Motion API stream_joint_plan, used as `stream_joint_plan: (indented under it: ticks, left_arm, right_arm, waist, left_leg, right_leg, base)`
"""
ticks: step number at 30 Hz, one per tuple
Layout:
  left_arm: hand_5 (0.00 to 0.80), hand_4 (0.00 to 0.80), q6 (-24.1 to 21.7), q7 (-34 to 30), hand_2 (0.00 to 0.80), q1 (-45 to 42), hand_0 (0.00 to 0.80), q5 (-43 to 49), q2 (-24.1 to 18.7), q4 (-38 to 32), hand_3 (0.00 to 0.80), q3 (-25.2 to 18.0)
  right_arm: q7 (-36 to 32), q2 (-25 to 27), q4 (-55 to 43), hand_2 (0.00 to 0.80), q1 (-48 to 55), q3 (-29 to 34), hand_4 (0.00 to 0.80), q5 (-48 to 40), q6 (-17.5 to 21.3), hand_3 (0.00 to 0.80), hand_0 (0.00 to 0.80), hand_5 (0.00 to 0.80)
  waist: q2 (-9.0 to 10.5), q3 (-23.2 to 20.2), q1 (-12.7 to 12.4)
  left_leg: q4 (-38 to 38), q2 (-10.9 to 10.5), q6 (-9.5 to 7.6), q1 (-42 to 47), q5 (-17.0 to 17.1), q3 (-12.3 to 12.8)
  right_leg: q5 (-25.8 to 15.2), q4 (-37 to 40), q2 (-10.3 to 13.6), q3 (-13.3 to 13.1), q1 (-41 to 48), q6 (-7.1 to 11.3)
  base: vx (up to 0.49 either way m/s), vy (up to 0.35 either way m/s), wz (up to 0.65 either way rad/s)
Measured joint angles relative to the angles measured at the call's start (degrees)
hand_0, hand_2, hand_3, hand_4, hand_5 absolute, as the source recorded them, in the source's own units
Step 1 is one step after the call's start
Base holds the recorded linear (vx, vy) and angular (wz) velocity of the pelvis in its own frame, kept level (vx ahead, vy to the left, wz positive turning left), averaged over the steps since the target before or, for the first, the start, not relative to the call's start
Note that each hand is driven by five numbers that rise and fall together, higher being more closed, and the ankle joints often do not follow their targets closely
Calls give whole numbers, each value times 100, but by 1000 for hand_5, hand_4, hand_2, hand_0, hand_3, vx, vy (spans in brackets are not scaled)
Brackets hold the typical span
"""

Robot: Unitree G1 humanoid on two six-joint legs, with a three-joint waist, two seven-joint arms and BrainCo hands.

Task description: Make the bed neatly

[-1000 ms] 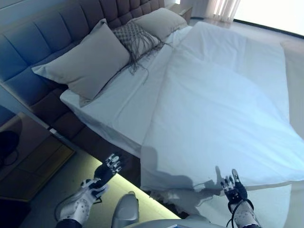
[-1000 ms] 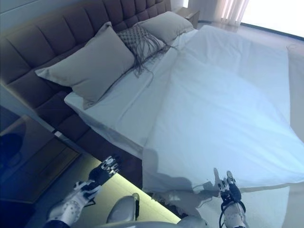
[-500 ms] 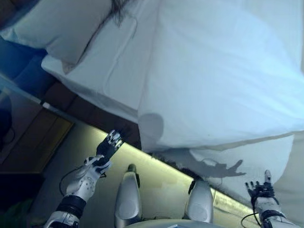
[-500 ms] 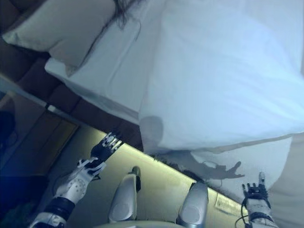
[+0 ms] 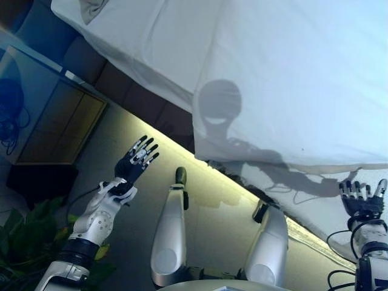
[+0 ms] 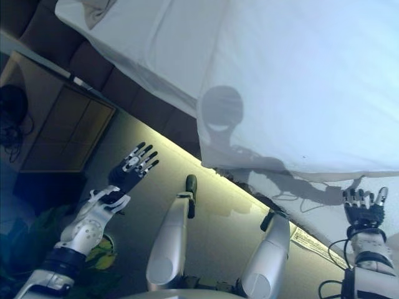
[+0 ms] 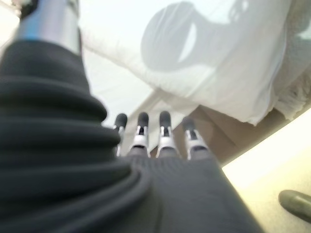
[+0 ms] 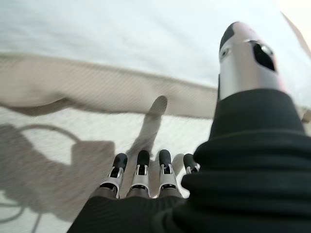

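- Far left, I see a leafy plant low by my left arm, and above it a wooden nightstand with a dark top, standing just beside the bed.
- My left hand is raised over the floor next to the bed frame, fingers spread and straight, holding nothing; its wrist view shows the same straight fingertips pointing toward the duvet's edge.
- The dark padded bed base runs diagonally between my left hand and the bedding, with a lit yellowish strip of floor along its foot.
- On top, the white fitted sheet lies bare toward the head of the bed, lightly creased, with a corner of a beige pillow just in view.
- The white duvet covers the rest of the mattress; its near edge hangs over the side in a soft fold, and its surface looks mostly smooth.
- Below that edge, a textured off-white bed skirt or mattress side shows.
- My right hand is up in front of that hanging side, near the duvet's lower edge, fingers open and straight, gripping nothing; I cannot tell whether it touches the cloth.
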State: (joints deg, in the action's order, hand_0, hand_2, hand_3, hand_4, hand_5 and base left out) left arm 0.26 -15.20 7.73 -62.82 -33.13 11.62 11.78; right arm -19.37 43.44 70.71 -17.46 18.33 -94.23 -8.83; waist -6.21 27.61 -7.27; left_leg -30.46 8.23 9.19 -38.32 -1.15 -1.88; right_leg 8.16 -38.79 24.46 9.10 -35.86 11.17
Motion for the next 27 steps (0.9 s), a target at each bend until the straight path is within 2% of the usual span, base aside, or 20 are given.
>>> stream_joint_plan:
  ticks: [3,8,9,10,15,22,27]
  left_arm:
    - [0,0,78,-21,0,-8,0,0,-83,-10,0,-25]
    - [0,0,117,-73,0,-21,0,-4,-311,-14,0,-176]
    - [0,0,122,-89,0,-39,0,-67,-362,-18,0,-172]
    - [0,0,123,-121,0,-142,0,-118,-364,-23,0,-171]
    - [0,0,121,-164,0,-165,0,-154,-456,-48,0,-178]
    - [0,0,113,-228,0,-259,0,-179,-462,-82,0,-171]
    - [0,0,90,-226,0,-74,0,-234,-479,-263,0,-177]
  right_arm:
    - [-37,225,34,0,-62,16,0,-1,-176,0,0,0]
    - [-28,342,99,0,-105,56,0,-104,-377,0,0,0]
    - [-8,366,144,0,-120,56,0,-107,-406,0,0,0]
    - [-4,423,143,0,-131,55,0,-121,-411,0,0,0]
    - [177,458,400,0,-157,75,0,-233,-514,0,0,0]
    - [247,484,529,0,-406,101,0,-541,-580,0,0,0]
    - [194,589,611,0,-505,96,0,-549,-614,0,0,0]
  waist:
    - [11,4,-22]
    - [101,-23,-39]
    - [127,-37,-8]
    - [83,-73,-56]
    - [98,-129,-175]
    - [80,-188,-168]
    - [39,-196,-145]
  left_leg:
    - [-325,-12,-6,-165,-152,-67]
    - [-432,-76,3,-506,-154,-121]
    - [-710,-146,-83,-592,-271,-196]
    - [-1074,-168,18,-601,-517,-312]
    - [-1046,-205,-17,-940,-508,-297]
    - [-834,-200,-140,-1023,-408,-255]
    - [-846,-239,-54,-1075,-339,-133]
  right_leg:
    - [80,-201,56,-44,-86,13]
    - [162,-510,134,-149,-441,-48]
    - [158,-584,188,-168,-534,-60]
    - [159,-691,170,-235,-633,-54]
    - [136,-732,200,-272,-964,-34]
    - [120,-752,172,-312,-1158,-70]
    - [73,-729,290,-333,-1250,-47]
  base:
    - [53,-39,3]
    - [13,-26,18]
    - [0,0,0]
    - [-28,-1,-8]
    - [-19,5,4]
    - [-38,17,2]
    - [-8,10,-5]
